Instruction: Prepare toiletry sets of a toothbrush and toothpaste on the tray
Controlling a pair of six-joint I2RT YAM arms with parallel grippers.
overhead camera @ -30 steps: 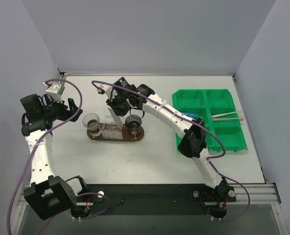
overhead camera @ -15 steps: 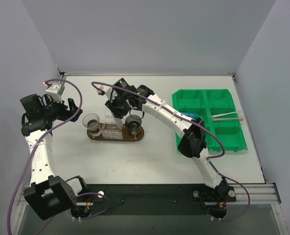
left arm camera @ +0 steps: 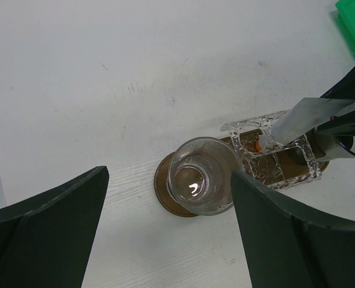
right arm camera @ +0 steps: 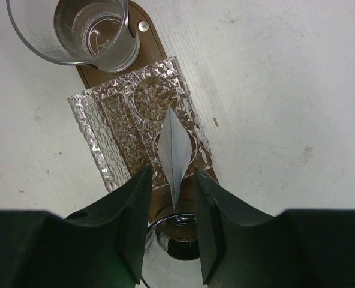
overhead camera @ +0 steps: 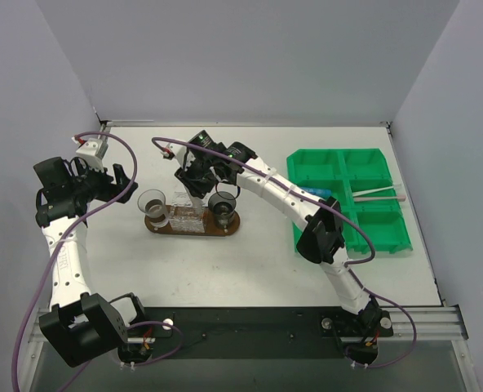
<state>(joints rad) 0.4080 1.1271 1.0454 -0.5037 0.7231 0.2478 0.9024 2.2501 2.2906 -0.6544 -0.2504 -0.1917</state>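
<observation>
Tray [overhead camera: 232,226]: mid-counter, carrying a clear holder [right arm camera: 114,120]
Green bin [overhead camera: 372,157]: at 3 o'clock of the tray, toothbrush [overhead camera: 380,193] lying across it, likely next
Left hand [overhead camera: 121,184]: spread wide, at 9 o'clock
Right hand [right arm camera: 170,177]: just loosened, fingers still either side of the toothpaste [right arm camera: 174,150]
Toothpaste: upright in the holder, seemingly delivered

Dark brown oval tray [overhead camera: 233,225] sits left of centre; pale toothpaste [right arm camera: 174,153] stands upright on it; toothbrush [overhead camera: 380,193] lies flat, right.
</observation>
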